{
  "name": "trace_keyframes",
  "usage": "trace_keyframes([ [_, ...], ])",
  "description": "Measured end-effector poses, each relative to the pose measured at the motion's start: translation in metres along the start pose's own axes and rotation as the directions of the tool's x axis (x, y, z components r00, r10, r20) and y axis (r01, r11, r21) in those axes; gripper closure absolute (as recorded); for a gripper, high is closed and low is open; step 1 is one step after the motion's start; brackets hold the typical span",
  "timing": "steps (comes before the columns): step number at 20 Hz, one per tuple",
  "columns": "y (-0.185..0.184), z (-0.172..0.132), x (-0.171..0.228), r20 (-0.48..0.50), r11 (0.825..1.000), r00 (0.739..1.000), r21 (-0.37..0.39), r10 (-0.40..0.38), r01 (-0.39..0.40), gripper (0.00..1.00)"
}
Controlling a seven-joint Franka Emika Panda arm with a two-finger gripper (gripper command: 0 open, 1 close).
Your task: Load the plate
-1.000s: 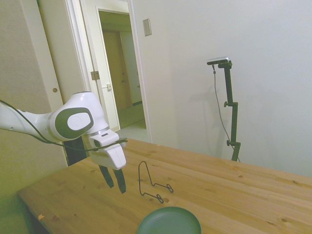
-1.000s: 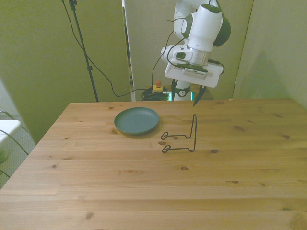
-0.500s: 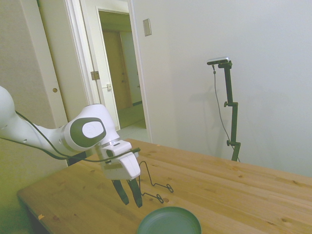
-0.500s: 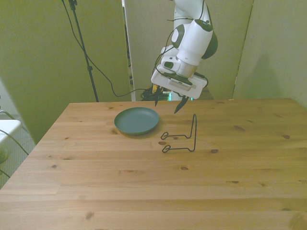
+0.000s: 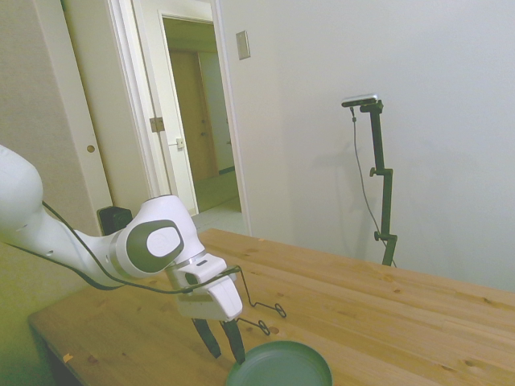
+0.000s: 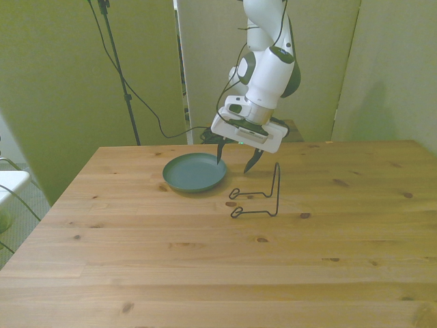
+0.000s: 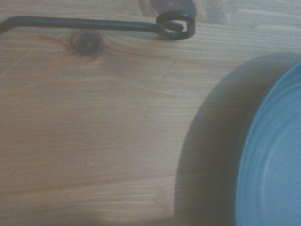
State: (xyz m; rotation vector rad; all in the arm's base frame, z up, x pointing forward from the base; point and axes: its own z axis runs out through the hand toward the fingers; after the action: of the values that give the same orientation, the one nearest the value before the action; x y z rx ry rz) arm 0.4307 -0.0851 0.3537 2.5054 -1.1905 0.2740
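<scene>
Nearest the front camera the table (image 6: 205, 273) is bare planking, with nothing on it up to the middle. Past that stands one black wire rack (image 6: 259, 195), its two curled feet on the boards and its upright loop rising beside them. Just behind it and toward the front view's left lies one teal plate (image 6: 194, 171), flat on the wood, closer to the table's far edge than the near one and apart from the rack. Over the last second the hand (image 6: 236, 158) has swung across from behind the rack and dropped, so that it now hangs low at the plate's rack-side rim, one finger over the rim and the other off it above the wood. Its fingers are spread apart and hold nothing. I judge this the approach to a rim grasp: the plate is not yet gripped or lifted, and the rack is unloaded. The wrist view agrees, showing the plate's edge and one curled rack foot close together.
</scene>
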Motion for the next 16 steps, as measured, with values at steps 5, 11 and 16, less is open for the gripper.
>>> trace_keyframes([
  [5,0.006,0.009,0.009,-0.059,1.000,0.998,-0.009,-0.013,0.013,0.00],
  [11,0.012,0.014,0.009,-0.075,1.000,0.997,-0.007,-0.014,0.013,1.00],
  [16,0.016,0.015,0.011,-0.072,1.000,0.997,-0.007,0.010,-0.010,1.00],
])
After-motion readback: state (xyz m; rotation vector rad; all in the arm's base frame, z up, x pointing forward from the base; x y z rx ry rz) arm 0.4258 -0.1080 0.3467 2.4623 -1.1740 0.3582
